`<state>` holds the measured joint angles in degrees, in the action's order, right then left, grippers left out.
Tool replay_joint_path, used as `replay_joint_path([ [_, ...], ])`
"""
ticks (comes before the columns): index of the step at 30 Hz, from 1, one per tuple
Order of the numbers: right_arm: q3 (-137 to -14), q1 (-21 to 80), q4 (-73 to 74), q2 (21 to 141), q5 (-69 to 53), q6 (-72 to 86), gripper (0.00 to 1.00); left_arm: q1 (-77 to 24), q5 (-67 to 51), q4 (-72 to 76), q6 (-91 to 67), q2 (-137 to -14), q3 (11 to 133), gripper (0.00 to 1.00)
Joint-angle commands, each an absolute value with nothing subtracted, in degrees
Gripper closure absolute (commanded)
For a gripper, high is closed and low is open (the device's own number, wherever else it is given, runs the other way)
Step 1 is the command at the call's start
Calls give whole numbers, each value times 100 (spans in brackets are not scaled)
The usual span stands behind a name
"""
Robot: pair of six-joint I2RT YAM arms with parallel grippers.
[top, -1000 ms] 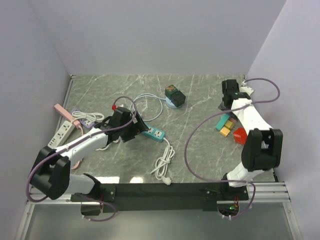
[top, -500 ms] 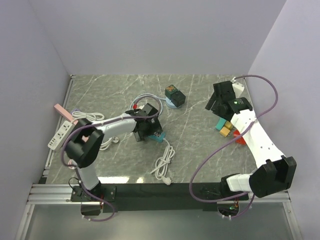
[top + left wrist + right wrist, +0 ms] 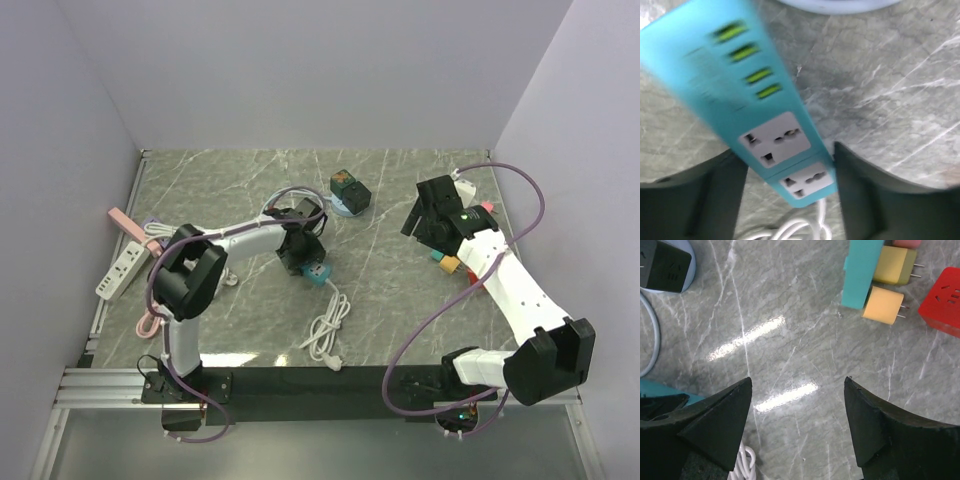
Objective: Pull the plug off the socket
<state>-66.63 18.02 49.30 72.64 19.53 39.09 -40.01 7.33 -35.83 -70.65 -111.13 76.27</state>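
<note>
The left arm (image 3: 240,237) is stretching across the tabletop (image 3: 380,270), the left tool (image 3: 788,156) straddling the teal power strip (image 3: 755,100); whether it is pinching, I cannot tell. The right tool (image 3: 797,384) is hovering wide over bare marble, yellow plugs (image 3: 883,305) nearby.

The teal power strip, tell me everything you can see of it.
The teal power strip is a long plastic bar lying flat on the grey marbled table. Its top shows four green slots, blurred, then two white socket faces, both empty. A white cord runs from its socket end. The left gripper straddles that end, a finger on each side; whether they press it I cannot tell.
</note>
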Motion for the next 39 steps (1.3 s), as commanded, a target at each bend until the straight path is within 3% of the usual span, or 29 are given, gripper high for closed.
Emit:
replay_joint_path([
  [1, -6724, 1828, 4931, 7023, 1925, 3867, 20, -3955, 598, -3411, -7163, -11137, 7050, 47],
  [2, -6706, 1837, 4922, 7005, 1899, 3858, 20, -3955, 624, -3375, -7154, -10892, 6918, 73],
  [3, -6697, 1828, 4904, 6987, 1872, 3850, 20, -3955, 668, -3392, -7172, -10724, 6639, 87],
  [4, -6697, 1828, 4904, 6987, 1846, 3841, 20, -3955, 764, -3427, -7189, -10357, 6488, 99],
  [5, -6689, 1819, 4887, 6979, 1837, 3832, 21, -3955, 834, -3489, -7242, -10136, 6182, 99],
  [10, -6680, 1819, 4843, 6952, 1697, 3797, 22, -3841, 1440, -4076, -7348, -8519, 5529, 99],
  [13, -6680, 1828, 4755, 6978, 1547, 3753, 23, -3133, 1599, -4402, -6980, -7431, 5484, 99],
  [17, -6662, 1828, 4632, 7075, 1266, 3648, 24, -2033, 1916, -4579, -6137, -6909, 5800, 99],
  [22, -6609, 1828, 4404, 7093, 906, 3560, 24, -119, 1284, -4386, -4809, -7232, 6301, 99],
  [34, -7380, 1846, 3595, 8208, 264, 2945, 20, 1862, 1390, -3806, -3956, -8832, 6820, 98],
  [37, -8143, 1837, 3700, 8884, 281, 2506, 16, 1898, 924, -3700, -3753, -8781, 6777, 84],
  [38, -8321, 1837, 3709, 9173, 394, 2392, 15, 1890, 662, -3604, -3692, -8711, 6681, 61],
  [39, -8462, 1837, 3665, 9280, 439, 2173, 13, 1890, 537, -3543, -3674, -8606, 6601, 48],
])
